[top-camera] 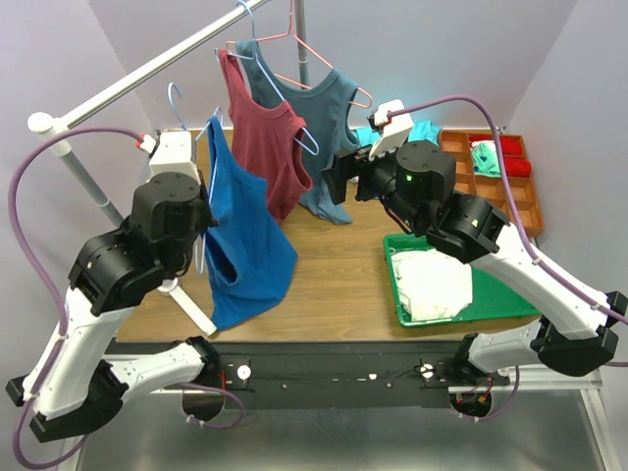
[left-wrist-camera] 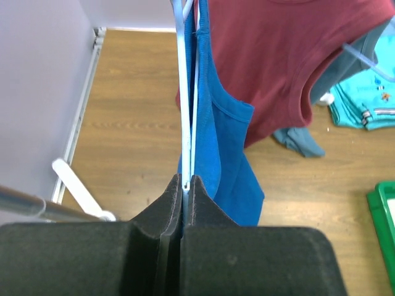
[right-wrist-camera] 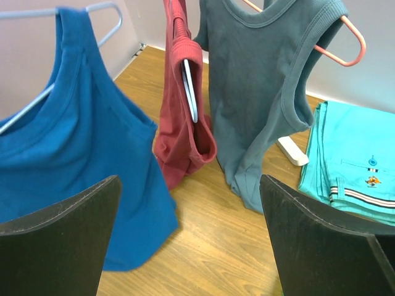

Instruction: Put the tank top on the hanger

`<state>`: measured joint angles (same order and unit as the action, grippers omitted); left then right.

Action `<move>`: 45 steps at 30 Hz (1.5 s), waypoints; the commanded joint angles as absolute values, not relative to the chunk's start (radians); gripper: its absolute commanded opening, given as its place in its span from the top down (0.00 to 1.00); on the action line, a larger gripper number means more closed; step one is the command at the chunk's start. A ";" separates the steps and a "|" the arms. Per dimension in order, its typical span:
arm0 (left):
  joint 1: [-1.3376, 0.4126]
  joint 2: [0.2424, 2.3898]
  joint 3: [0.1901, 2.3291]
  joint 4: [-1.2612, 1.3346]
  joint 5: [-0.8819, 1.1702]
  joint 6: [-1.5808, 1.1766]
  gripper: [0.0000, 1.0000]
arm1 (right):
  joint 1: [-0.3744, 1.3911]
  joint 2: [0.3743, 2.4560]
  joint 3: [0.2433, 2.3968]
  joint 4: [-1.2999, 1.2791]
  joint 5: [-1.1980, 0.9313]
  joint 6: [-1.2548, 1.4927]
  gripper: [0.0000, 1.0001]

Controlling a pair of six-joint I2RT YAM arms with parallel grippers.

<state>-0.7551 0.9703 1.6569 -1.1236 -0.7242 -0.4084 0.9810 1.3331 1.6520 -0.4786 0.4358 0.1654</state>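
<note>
Black foam pads of the left gripper [left-wrist-camera: 186,185] fill the bottom of the left wrist view, pressed together on the thin wire of the hanger [left-wrist-camera: 183,92], which runs straight up out of the pinch. The tank top [left-wrist-camera: 213,135] hangs from that hanger just left of the maroon top [top-camera: 260,128], its hem draping low and clear of the table. From the right wrist view, one strap sits over a hanger shoulder. The other strap I cannot place, and the cloth looks lopsided.

The tank top should be light and limp. It will fold wherever it is lifted and will likely slide on the smooth wire. The best hold is probably the doubled hem of the free strap or armhole, pinched flat, not the loose body. The hanger is stiff but thin, so it may swivel in a single pinch.

The left arm is raised with its elbow bent, and its wrist is held high to the left of the maroon top. The right gripper [right-wrist-camera: 189,182] is spread wide and holds nothing. It is on the far side of the maroon top from the tank top, facing both garments. The right arm is stretched forward and its wrist is roughly level.
</note>
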 commanded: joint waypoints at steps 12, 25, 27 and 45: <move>-0.672 1.166 1.934 -1.043 -0.802 -0.236 1.00 | 0.986 1.272 1.556 -0.443 0.437 0.216 0.00; -0.538 1.264 2.046 -0.997 -0.756 -0.204 1.00 | 0.986 1.266 1.549 -0.457 0.402 0.216 0.00; -0.526 1.272 2.040 -0.996 -0.753 -0.207 1.00 | 0.986 1.269 1.549 -0.459 0.394 0.216 0.00; -0.399 1.204 1.784 -0.927 -0.566 -0.282 1.00 | 0.986 1.282 1.526 -0.477 0.354 0.258 0.00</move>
